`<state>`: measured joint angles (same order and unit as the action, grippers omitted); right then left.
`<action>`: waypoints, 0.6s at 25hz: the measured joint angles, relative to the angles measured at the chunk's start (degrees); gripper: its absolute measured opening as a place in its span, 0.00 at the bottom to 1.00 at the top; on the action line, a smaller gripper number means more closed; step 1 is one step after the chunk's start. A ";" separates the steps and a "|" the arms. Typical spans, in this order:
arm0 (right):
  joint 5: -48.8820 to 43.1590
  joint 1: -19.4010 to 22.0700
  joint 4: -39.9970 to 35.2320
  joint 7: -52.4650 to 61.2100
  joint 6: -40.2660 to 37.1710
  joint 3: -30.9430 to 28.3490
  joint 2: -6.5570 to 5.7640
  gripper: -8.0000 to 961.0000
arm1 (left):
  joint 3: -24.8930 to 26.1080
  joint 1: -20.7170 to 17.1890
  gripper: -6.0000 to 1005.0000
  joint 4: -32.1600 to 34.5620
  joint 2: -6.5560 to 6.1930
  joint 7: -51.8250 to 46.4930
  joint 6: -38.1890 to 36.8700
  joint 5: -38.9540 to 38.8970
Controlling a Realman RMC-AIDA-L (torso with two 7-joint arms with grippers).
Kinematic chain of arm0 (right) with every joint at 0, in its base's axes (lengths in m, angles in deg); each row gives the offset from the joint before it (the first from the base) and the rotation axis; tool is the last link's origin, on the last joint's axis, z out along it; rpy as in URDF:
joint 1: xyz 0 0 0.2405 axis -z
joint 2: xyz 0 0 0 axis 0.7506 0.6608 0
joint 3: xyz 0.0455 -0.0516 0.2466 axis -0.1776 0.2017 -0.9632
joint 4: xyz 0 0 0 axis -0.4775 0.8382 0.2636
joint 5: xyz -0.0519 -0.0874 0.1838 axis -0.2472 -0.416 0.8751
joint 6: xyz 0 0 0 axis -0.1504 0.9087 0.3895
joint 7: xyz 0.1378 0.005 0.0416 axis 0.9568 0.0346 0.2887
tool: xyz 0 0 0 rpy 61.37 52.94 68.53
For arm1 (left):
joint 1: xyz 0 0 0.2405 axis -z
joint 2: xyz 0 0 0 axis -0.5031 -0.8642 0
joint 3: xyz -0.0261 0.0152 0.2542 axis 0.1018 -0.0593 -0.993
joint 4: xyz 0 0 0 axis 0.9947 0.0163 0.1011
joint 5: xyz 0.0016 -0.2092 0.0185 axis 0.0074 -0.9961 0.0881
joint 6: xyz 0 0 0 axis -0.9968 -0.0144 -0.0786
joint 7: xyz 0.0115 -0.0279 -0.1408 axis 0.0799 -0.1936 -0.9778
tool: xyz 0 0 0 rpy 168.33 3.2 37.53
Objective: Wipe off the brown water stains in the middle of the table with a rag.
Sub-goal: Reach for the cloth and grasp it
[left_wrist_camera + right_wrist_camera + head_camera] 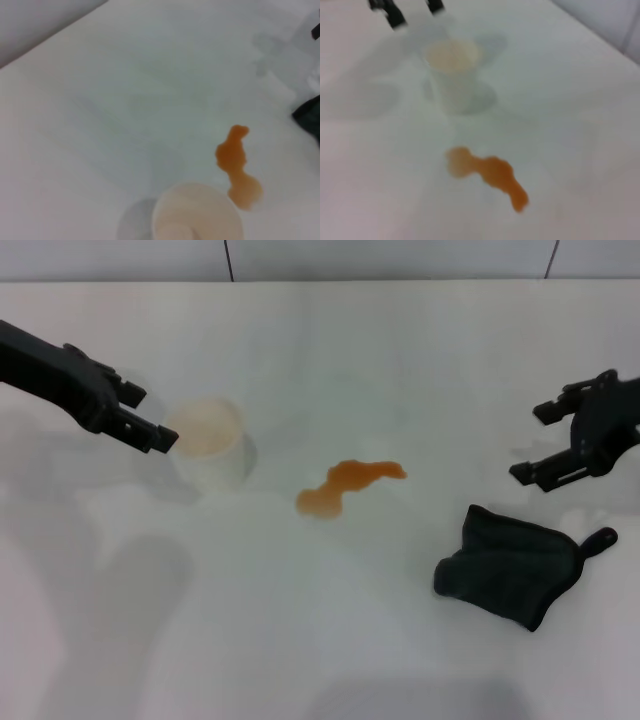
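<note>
Overhead and left wrist: rag (510, 565) (unheld)

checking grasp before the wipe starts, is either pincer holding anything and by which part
Nothing is held. The right pincer hangs open above the dark charcoal cloth rag, which lies untouched on the table; the left pincer is open beside the white paper cup.

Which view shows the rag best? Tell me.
The head view: the whole rag lies flat on the table, loop included. The left wrist view catches only a dark edge; the right wrist view shows none.
</note>
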<state>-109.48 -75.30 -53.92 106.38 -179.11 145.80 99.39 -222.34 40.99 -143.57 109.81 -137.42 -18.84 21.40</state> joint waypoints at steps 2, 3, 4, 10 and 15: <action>-3.20 -1.82 -0.50 4.83 -2.03 0.25 -0.06 0.89 | 0.00 0.33 0.86 -0.02 0.11 0.00 0.44 0.07; -4.03 -2.65 -0.15 5.77 -3.70 0.24 -0.04 0.89 | 0.00 0.48 0.86 0.06 0.13 0.00 0.50 0.09; -4.57 -3.28 0.20 6.30 -5.14 0.30 -0.02 0.89 | 0.00 0.64 0.86 0.14 0.15 0.00 0.56 0.11; -8.56 -4.31 1.44 7.99 -8.01 4.53 0.18 0.89 | 0.00 1.77 0.86 0.17 0.68 0.00 1.22 0.29; -8.92 -3.88 2.36 7.78 -7.04 8.31 0.25 0.89 | 0.00 2.33 0.86 0.16 0.96 0.00 1.91 0.46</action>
<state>-118.39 -79.18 -51.56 114.16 -186.16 154.11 99.64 -222.33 43.32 -143.41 110.77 -137.42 -16.93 21.87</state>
